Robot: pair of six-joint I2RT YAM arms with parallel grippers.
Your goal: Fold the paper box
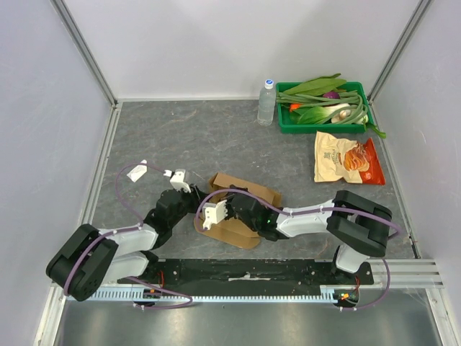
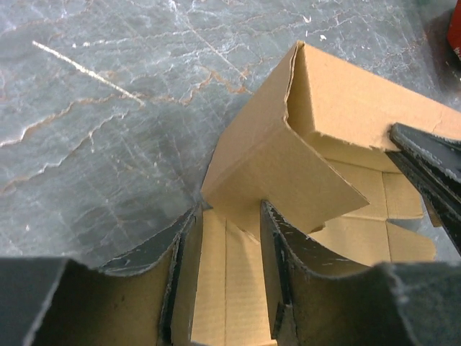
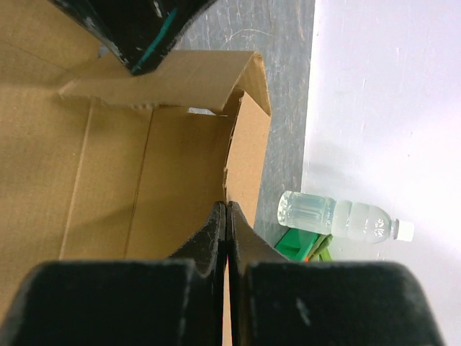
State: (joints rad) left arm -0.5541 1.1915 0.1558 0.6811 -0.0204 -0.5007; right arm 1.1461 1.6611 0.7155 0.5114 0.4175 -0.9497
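The paper box [image 1: 241, 232] is a brown cardboard sheet, partly raised, lying on the grey table between my two arms. In the left wrist view one wall of the box [image 2: 288, 158] stands folded up over the flat panels. My left gripper [image 2: 229, 209] is open, its fingers apart over a flat creased panel; from above the left gripper [image 1: 193, 204] sits at the box's left end. My right gripper [image 3: 227, 205] is shut on the thin edge of an upright wall of the box [image 3: 166, 166]. Seen from above, the right gripper [image 1: 232, 204] is over the box's middle.
A water bottle [image 1: 266, 102] stands at the back beside a green tray [image 1: 285, 122] of vegetables. A snack bag [image 1: 347, 158] lies to the right of the box. A small white paper scrap [image 1: 142, 166] lies at the left. Walls close in three sides.
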